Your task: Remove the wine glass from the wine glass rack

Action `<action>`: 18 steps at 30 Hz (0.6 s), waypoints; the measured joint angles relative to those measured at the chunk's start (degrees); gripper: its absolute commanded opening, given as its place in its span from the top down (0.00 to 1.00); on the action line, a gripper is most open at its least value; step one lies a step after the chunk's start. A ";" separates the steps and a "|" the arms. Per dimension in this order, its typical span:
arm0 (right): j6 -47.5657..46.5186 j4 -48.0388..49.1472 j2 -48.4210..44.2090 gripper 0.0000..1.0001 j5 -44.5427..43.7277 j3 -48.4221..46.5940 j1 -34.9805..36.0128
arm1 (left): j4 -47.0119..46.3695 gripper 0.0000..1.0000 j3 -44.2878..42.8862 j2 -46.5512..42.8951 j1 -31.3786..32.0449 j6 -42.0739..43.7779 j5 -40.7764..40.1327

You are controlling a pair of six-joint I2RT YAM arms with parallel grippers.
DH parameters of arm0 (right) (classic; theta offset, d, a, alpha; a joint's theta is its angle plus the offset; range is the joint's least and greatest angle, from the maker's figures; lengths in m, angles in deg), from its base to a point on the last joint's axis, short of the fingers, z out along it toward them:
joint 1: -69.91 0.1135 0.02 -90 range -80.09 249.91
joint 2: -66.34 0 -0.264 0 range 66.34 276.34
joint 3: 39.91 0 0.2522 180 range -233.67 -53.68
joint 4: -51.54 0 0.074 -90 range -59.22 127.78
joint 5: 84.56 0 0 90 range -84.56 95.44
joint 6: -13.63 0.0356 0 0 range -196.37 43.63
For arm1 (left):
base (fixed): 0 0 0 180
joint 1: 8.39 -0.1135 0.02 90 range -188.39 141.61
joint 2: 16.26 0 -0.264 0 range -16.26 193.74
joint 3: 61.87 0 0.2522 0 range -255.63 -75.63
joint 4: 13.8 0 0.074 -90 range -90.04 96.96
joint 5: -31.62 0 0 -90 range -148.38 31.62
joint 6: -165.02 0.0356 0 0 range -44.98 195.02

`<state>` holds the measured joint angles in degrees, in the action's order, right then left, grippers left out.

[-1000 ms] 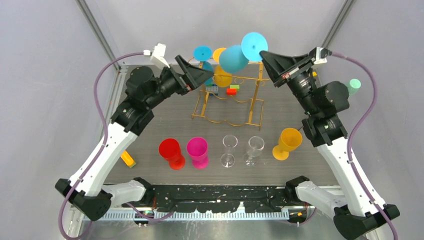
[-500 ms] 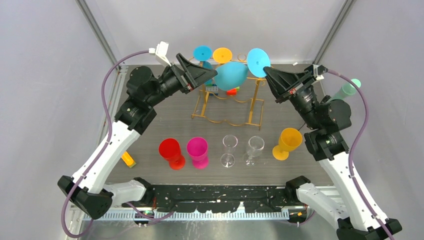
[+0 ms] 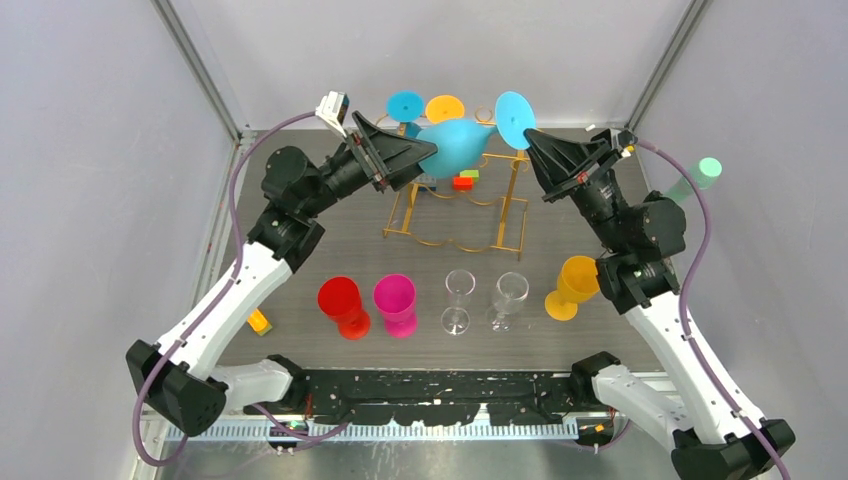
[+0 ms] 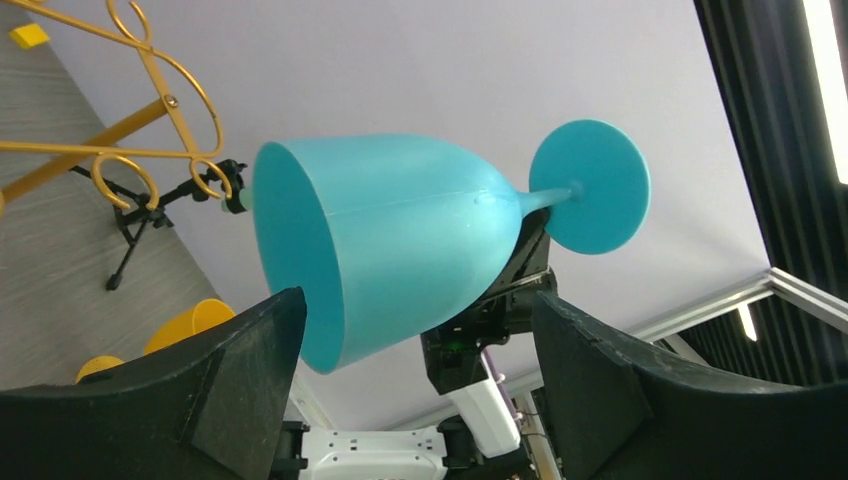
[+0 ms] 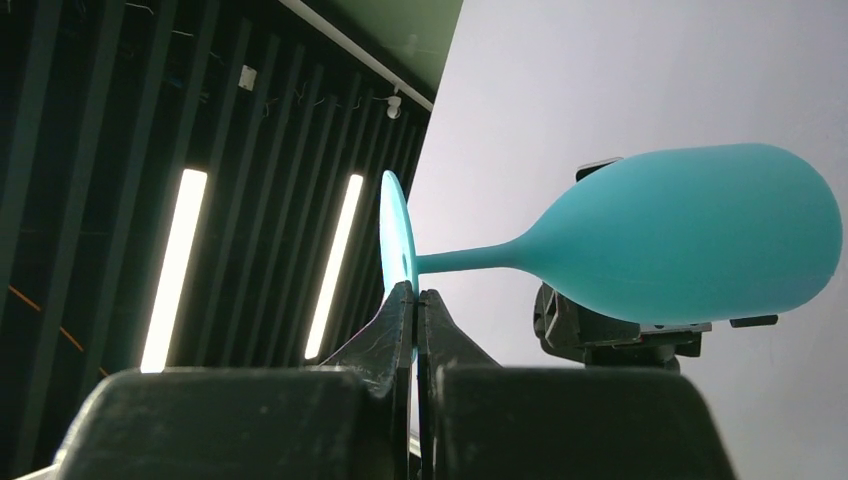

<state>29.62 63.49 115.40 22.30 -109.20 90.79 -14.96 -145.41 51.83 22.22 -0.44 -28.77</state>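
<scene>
Above the far end of the gold wine glass rack (image 4: 90,150), the turquoise wine glass (image 3: 455,143) is held level, its foot pinched by the right gripper (image 5: 415,297). The left gripper (image 4: 415,325) is spread wide around the bowl; it should be closed gently before the foot is released.

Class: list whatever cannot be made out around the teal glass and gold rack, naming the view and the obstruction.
1) Top view: far fingertip of the left end effector, hidden by its near finger and the teal bowl.
2) Top view: bowls of the blue glass and rear orange glass, hidden behind the teal wine glass and that end effector.
3) Right wrist view: the wine glass rack, outside the frame.
</scene>
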 measured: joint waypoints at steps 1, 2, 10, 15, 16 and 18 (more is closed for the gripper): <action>0.57 0.39 0.20 1.00 0.04 0.24 0.00 | -0.81 0.22 0.50 -0.09 0.00 -0.83 0.04; 1.18 0.98 0.52 1.00 0.22 0.46 0.00 | -1.97 0.27 1.20 -0.20 0.00 -1.68 0.04; 5.22 5.88 1.09 1.00 -0.85 4.57 0.13 | -7.19 0.46 3.39 -1.97 -0.39 -5.09 0.44; 6.91 7.65 0.44 1.00 -3.74 8.00 0.72 | -8.79 0.64 4.94 -3.30 -0.63 -4.98 0.46; 7.15 7.74 0.44 1.00 -4.17 8.48 0.76 | -9.07 0.69 4.94 -3.30 -0.70 -4.90 0.44; 7.69 8.00 0.52 1.00 -4.96 8.98 0.79 | -9.55 0.74 4.94 -3.30 -0.74 -4.85 0.46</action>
<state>37.32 71.49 115.93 17.34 -100.22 91.58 -24.51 -140.47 48.53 21.48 -5.29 -28.31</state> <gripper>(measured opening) 0.039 0.337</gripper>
